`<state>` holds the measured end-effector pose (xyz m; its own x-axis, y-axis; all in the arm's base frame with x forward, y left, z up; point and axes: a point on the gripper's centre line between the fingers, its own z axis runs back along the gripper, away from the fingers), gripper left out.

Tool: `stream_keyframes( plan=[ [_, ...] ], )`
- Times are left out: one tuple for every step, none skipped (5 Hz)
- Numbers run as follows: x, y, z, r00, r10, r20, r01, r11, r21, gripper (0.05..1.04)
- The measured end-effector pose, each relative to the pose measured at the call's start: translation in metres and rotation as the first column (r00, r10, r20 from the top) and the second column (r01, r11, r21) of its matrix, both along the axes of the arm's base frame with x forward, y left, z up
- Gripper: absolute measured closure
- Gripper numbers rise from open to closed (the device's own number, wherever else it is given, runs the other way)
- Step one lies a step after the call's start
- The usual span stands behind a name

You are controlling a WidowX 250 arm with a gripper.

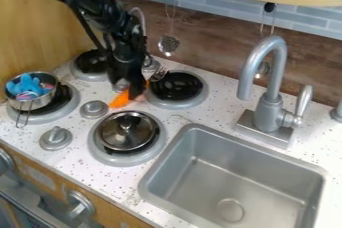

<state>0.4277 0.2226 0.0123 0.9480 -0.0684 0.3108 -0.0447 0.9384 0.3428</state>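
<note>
The hand point(129, 94) is pointed down behind the lid point(126, 134), at or just beside the orange piece point(120, 100). Its opening cannot be determined, nor whether it has hold of the piece. The piece lies low over the counter point(69, 132), directly behind the lid; its far end is hidden by the hand. A metal utensil head point(159, 74) shows further behind the lid and to its right, beside the rear burner point(178, 87). Whether it joins the orange piece cannot be confirmed.

Assessment: good work here calls for the hand to be square across the piece's length, low enough to take its full thickness, without pressing into the counter. A grip near the middle should limit tipping; one at the tip may let it swivel. The hold should be proven with a small, straight lift before any sideways travel. Clearance is judged tight: the knob point(94, 109) behind the lid and to its left, the burner rim and the lid itself could each catch a low swing.
</note>
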Motion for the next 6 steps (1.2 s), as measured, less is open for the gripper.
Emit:
stream_keyframes(
  plan=[
    [0.004,0.0,-0.007,1.0,-0.007,0.002,0.007,0.998,-0.055,0.133],
    [0.005,0.001,-0.016,0.997,-0.069,-0.045,0.065,0.995,-0.081,0.413],
    [0.002,0.0,-0.02,0.994,-0.078,-0.077,0.072,0.994,-0.081,0.632],
    [0.0,0.003,-0.02,0.995,-0.066,-0.081,0.06,0.996,-0.068,0.634],
    [-0.003,0.001,-0.022,0.994,-0.076,-0.073,0.071,0.995,-0.063,0.635],
    [-0.016,-0.01,-0.018,0.993,-0.086,-0.076,0.081,0.994,-0.07,0.635]
  ],
)
